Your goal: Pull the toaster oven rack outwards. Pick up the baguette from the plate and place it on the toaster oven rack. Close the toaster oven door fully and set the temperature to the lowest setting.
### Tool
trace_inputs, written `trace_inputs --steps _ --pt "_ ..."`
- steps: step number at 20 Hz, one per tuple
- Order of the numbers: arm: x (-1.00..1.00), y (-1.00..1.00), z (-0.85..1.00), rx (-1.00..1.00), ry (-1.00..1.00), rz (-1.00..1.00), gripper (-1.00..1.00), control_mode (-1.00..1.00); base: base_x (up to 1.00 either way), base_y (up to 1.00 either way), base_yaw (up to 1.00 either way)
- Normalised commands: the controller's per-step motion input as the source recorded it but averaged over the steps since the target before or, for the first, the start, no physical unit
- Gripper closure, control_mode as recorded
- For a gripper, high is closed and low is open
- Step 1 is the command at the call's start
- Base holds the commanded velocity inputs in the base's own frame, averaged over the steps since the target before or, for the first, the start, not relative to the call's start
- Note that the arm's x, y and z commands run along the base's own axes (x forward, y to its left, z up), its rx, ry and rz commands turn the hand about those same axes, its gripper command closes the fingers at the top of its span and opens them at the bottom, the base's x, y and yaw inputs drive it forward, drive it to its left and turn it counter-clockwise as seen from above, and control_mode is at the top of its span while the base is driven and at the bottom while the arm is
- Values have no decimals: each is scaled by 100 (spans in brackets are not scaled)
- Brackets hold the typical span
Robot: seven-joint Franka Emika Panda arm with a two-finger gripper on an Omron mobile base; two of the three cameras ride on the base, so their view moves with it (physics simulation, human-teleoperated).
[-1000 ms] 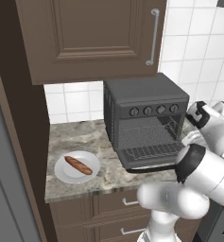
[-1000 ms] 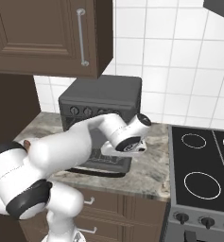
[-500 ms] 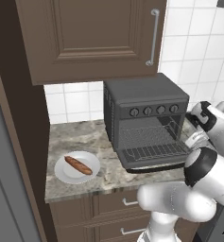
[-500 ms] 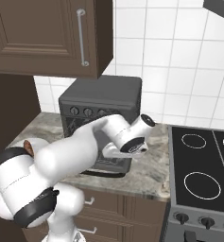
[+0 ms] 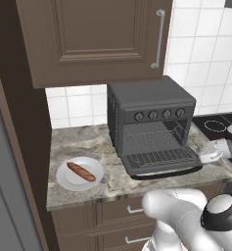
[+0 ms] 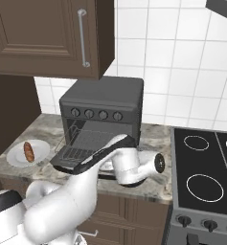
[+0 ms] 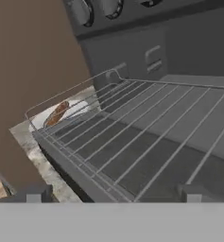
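The toaster oven rack (image 5: 159,157) sat pulled out of the cavity, its front part lying over the toaster oven door (image 5: 161,166), which hung dropped open & roughly level. In the hand view the rack (image 7: 146,137) ran as a grid of thin grey wires w/ a raised wire rail along the near-left edge, directly ahead of the fingertips (image 7: 34,194). Nothing lay on the rack.

The toaster oven (image 5: 149,105) stood on the counter (image 5: 83,147) against the tiled wall, four round knobs (image 5: 159,114) in a row above the opening. From the right base view the oven (image 6: 103,98) showed its open mouth & the door (image 6: 93,154) jutting toward the counter edge.

The gripper (image 7: 111,194) was just in front of the rack's outer edge, fingers spread wide apart, one tip at each lower corner of the hand view, holding nothing. Whether the tips touched the door edge couldn't be told. In the left base view the white hand sat at the door's right end, near the handle side; in the right base view the forearm lay along & under the door's front edge.

The baguette (image 5: 81,171) lay on the plate (image 5: 63,179) at the counter's left, well apart from the oven, angled across the plate centre. It also showed past the rack's left corner in the hand view, baguette (image 7: 56,113) on plate (image 7: 73,111).

A dark wood wall cabinet (image 5: 93,39) w/ bar handle hung above. A black stovetop (image 6: 206,162) sat to the oven's right.
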Motion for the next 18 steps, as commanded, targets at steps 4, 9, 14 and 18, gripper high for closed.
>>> trace_inputs --steps 4,9,14,18 --pt "-97 -63 100 12 -47 5 -100 -100 0 0 0" --pt "-94 -49 100 1 -57 5 -100 -100 0 0 0" --pt "-100 16 94 -26 -68 9 -100 -100 0 0 0" --pt "-97 82 64 -58 -62 12 -100 -100 0 0 0"
